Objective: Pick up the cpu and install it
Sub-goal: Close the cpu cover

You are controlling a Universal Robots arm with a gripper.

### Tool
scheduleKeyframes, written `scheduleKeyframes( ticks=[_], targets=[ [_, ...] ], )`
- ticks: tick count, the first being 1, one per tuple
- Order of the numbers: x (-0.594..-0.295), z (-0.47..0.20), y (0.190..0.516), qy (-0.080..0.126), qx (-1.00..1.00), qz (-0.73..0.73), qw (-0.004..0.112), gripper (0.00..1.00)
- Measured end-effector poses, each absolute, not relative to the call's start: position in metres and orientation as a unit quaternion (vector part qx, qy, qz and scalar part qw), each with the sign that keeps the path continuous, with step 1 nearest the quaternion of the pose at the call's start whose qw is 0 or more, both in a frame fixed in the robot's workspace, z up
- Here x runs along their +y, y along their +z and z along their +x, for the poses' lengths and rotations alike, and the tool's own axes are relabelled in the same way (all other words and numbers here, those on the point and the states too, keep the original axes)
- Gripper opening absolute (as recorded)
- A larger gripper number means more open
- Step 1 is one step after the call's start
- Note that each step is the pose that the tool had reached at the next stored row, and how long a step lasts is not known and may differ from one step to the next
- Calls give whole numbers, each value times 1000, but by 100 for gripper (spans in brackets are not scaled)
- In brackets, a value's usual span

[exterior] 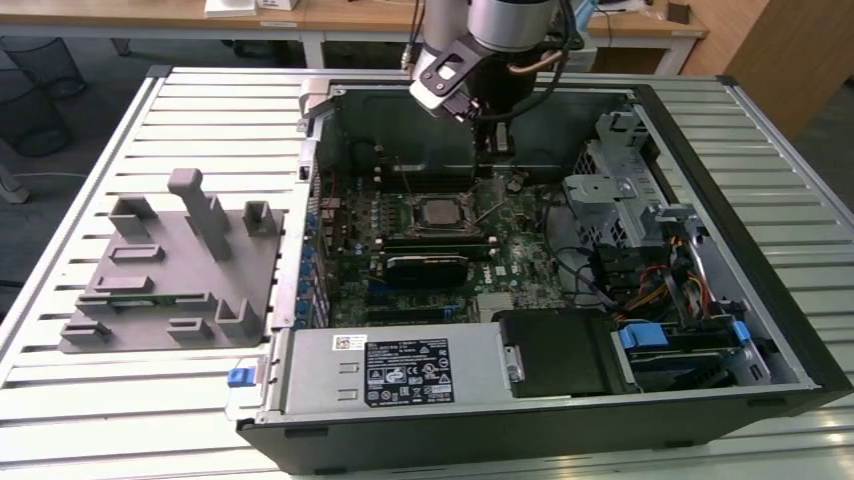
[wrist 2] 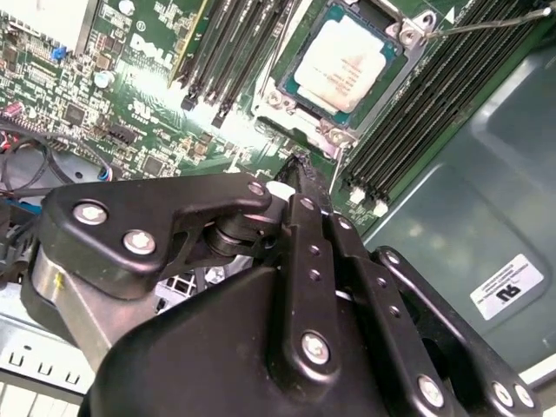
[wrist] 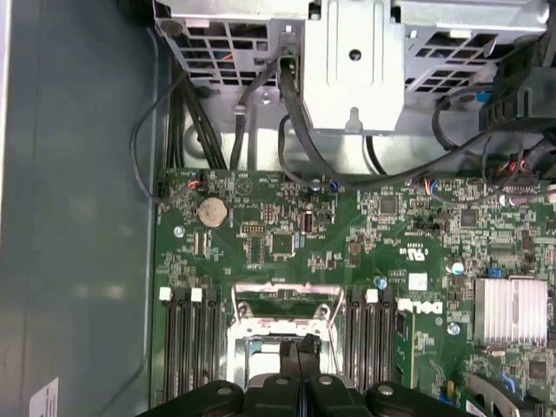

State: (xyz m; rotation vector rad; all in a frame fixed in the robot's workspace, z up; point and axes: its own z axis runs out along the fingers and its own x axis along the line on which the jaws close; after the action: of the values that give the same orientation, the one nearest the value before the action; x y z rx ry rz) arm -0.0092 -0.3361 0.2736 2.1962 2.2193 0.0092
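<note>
Claw (exterior: 497, 140) inside the open case (exterior: 534, 435) on the table (exterior: 80, 400)
The cpu (wrist 2: 345, 59) lies in its socket (wrist 2: 410, 39) just beyond the claw's tip, memory slots (wrist 2: 417, 117) on either side.

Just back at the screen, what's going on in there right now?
The robot arm's black claw hangs inside the open black computer case, close above the green motherboard. It looks shut, with nothing in it. The small square cpu with the pale silvery top already lies in the metal-framed socket, just past the claw's tip and out of its grasp.
</note>
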Motion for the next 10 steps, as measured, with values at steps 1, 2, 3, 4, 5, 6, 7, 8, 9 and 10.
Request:
scheduleKeyframes(
  ticks=[1,2,3,4,5,6,7,8,9,10],
  targets=[
    [-336,-8,273,3,711,703,10,11],
    [-336,-6,273,3,712,702,10,11],
    [-336,-5,272,3,713,701,10,11],
    [-336,-4,271,3,715,699,10,11],
    [-336,-3,271,3,716,698,10,11],
    [-336,-2,270,3,717,697,10,11],
    [-336,-1,270,3,717,697,10,11],
    [-336,0,269,3,717,697,10,11],
    [-336,2,269,3,717,697,10,11],
    [-336,3,269,3,717,697,10,11]
  ],
)
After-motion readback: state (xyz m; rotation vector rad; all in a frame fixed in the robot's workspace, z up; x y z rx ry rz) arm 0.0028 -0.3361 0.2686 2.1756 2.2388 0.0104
